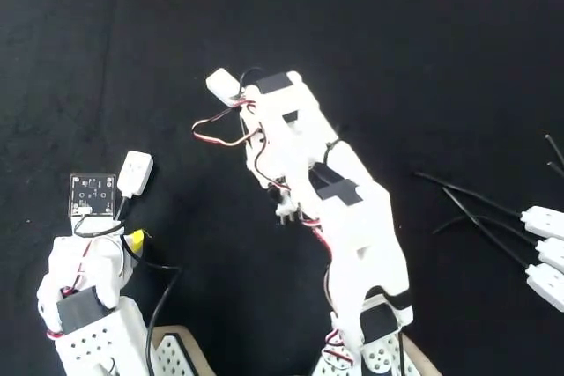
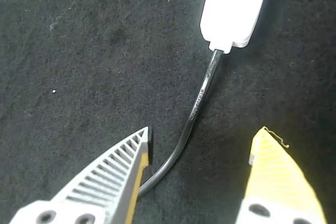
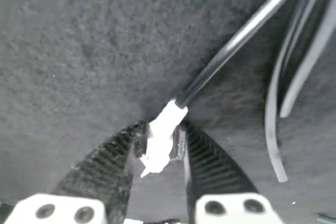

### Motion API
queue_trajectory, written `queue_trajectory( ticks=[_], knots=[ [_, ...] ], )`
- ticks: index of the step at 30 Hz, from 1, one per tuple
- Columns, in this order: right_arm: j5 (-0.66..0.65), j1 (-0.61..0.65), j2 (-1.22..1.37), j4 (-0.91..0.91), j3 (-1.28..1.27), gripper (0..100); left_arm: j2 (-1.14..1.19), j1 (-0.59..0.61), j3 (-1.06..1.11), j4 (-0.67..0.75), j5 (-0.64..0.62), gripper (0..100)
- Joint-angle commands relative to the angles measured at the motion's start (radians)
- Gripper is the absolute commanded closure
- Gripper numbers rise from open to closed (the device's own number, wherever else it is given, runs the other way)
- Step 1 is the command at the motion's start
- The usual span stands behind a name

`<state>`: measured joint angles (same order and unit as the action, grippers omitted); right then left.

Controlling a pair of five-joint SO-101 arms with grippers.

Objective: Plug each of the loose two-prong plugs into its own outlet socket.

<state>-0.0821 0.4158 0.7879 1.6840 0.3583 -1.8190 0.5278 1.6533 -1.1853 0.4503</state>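
Evidently nothing is plugged in yet, and the work looks to be at an early stage.

From the high view, the outlet socket (image 1: 135, 172) lies alone on the black table (image 1: 423, 68), with a small black board (image 1: 92, 195) just beside it. The left gripper (image 1: 121, 235) sits near the socket's cable end. The right arm (image 1: 344, 209) stretches across the cloth well apart from the socket. Three white corded pieces (image 1: 546, 253) lie farthest from the socket, at the table's edge; I cannot tell whether they are plugs or sockets.

Through the left wrist view, the socket (image 2: 233, 9) shows its slots bare, so no prongs are seated. Its black cable (image 2: 202, 87) runs back from the socket between the fingers of the left gripper (image 2: 205, 132), which are spread wide and touch nothing.

Through the right wrist view, the right gripper (image 3: 160, 135) is pinching a small white plug (image 3: 160, 140) on a dark cord, close over the cloth. The socket is not near it. One plug seems to be in hand; carrying it to the socket, lining it up and pressing it in all remain, and then the other plugs.
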Motion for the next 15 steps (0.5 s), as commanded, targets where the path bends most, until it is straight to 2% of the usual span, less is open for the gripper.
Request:
queue_trajectory(
  ticks=[1,4,8,15],
  knots=[
    [0.025,0.034,0.067,0.011,0.019,91.3,-0.003,0.007,-0.005,-0.005,0.008,69],
    [0.025,0.029,0.09,0.046,0.056,91.6,-0.003,0.007,-0.005,-0.005,0.008,69],
    [0.025,0.031,0.113,0.06,0.09,97.0,-0.003,0.007,-0.005,-0.005,0.008,69],
    [0.021,0.017,0.111,0.061,0.101,98.6,-0.003,0.007,-0.005,-0.003,0.008,69]
  ],
)
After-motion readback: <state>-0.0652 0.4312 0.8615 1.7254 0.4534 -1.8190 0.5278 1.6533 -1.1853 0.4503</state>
